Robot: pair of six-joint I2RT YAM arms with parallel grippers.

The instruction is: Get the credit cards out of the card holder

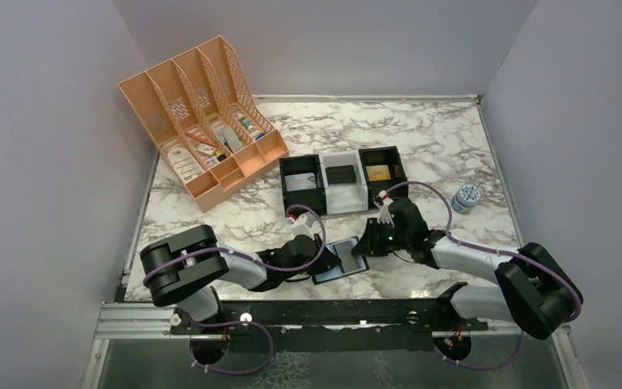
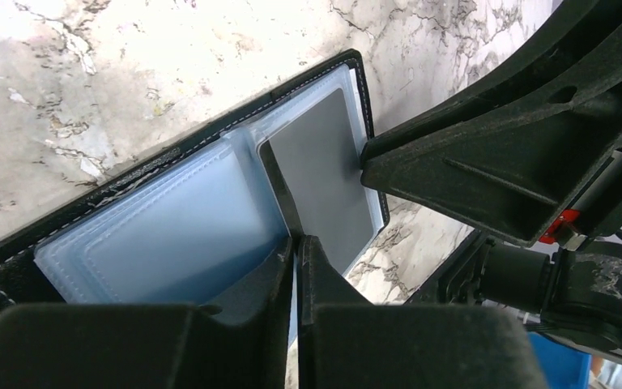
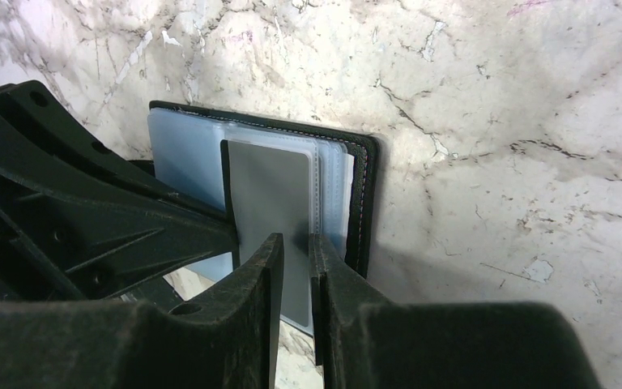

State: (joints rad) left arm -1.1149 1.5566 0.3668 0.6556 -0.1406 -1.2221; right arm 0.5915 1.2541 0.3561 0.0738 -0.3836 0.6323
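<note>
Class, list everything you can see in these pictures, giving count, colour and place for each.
table: one, white marble, under everything
file organiser: one, peach, far left, slots filled
tray: one, black-and-white, centre, three compartments
round tub: one, blue-white, right
card holder: one, black, open, near centre
grey card: one, dark grey, in holder's sleeve
left gripper: jaws closed at holder's fold
right gripper: jaws narrowly parted over grey card

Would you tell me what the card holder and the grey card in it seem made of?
The card holder: probably leather or imitation, matte black with white edge stitching; its sleeves look like clear soft plastic. The grey card: likely rigid plastic, smooth, satin sheen.
</note>
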